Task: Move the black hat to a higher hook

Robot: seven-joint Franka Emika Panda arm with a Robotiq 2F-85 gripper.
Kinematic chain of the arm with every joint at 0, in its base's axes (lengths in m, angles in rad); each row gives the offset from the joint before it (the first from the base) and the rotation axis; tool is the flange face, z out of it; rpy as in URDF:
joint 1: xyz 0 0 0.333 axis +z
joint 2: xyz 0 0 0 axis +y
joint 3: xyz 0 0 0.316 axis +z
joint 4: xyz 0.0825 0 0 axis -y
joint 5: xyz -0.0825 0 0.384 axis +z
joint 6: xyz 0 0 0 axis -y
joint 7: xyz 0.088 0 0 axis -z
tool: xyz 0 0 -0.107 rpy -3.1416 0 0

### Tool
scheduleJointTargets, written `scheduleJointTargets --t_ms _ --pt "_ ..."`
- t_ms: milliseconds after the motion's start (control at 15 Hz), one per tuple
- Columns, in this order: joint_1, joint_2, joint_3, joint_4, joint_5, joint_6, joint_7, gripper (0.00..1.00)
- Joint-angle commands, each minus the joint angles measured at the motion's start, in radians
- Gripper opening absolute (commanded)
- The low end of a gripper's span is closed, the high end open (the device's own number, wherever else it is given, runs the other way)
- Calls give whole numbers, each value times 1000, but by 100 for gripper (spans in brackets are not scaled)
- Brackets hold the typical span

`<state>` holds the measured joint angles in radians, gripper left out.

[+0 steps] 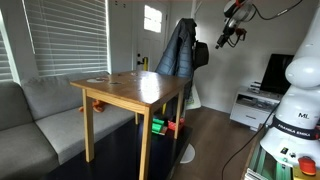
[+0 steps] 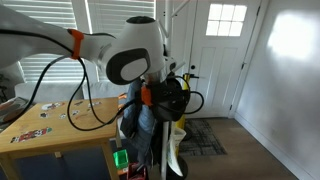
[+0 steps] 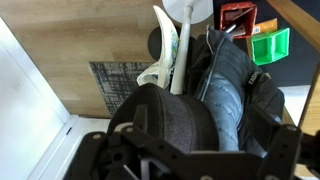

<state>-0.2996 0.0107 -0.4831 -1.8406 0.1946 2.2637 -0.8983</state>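
My claw (image 3: 188, 152) hangs released over the small black soft domed hat (image 3: 168, 115), and I fear pinching the long grey-blue jacket (image 3: 236, 90) just right of it instead.

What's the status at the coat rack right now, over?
Open gripper, holding nothing, close to the black hat. Hat hangs on the coat rack. Dark jacket right beside it, tight quarters.
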Motion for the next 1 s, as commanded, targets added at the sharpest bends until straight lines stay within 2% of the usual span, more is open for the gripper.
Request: scheduleJointTargets --t_ms 0,333,733,933 --pt "-37 2 36 6 0 -4 1 100" --pt "-42 47 55 50 32 36 43 100" --pt "-61 136 86 148 27 44 202 100" --pt "-88 182 106 200 55 50 241 100"
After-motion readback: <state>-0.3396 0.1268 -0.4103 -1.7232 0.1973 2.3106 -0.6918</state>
